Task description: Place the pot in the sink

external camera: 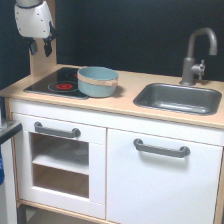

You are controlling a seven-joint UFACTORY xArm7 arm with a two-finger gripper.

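Blue pot (97, 81) sits on the stovetop (59, 82) edge; grey sink (178, 98) holds nothing.
Gripper (41, 48) hangs high above the stovetop, fingers (48, 47) slightly apart, gripping nothing.

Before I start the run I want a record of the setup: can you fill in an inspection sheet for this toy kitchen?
Surface: light wooden counter on a white cabinet, with a black stovetop with red rings at the exterior view's left.
Job's things: pot, upright, sitting on the stovetop's right edge and partly on the counter; sink at the exterior view's right, nothing seen in it, faucet behind it.
Clutter: nothing seen.
Grippers: gripper hangs above the stovetop's back left corner, apart from the pot, holding nothing; fingers look parted.
Cables: nothing seen.
Surroundings: dark backdrop; two grey door handles on the cabinet front.
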